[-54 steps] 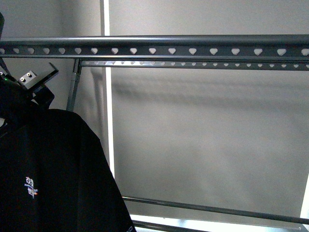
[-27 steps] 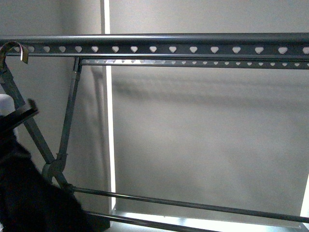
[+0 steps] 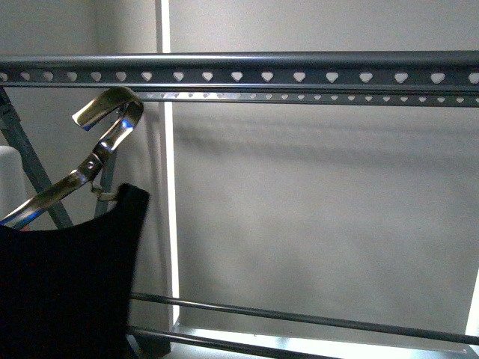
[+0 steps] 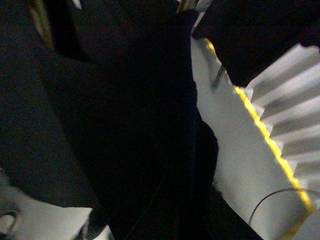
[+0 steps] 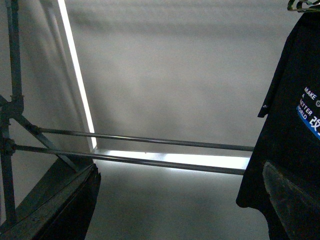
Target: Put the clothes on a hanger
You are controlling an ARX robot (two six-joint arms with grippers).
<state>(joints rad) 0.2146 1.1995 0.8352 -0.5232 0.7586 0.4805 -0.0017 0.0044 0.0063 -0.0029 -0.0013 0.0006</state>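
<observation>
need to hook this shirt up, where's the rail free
The top rail is bare along its whole visible run, with open space beneath down to the lower bars. Crowded only at left: metal hook, T-shirt, slanted leg.

The right gripper [image 5: 180,167] points ahead, roughly level, with its jaws spread wide. Its two dark fingers [image 5: 60,205] show at the two lower corners of the right wrist view, well apart, and nothing is held between them. The left gripper cannot be read: the left wrist view is too dark and too close to show its fingers or how the jaws stand, and a small pale grey part [image 4: 20,222] at one corner is too blurred to identify.
</observation>
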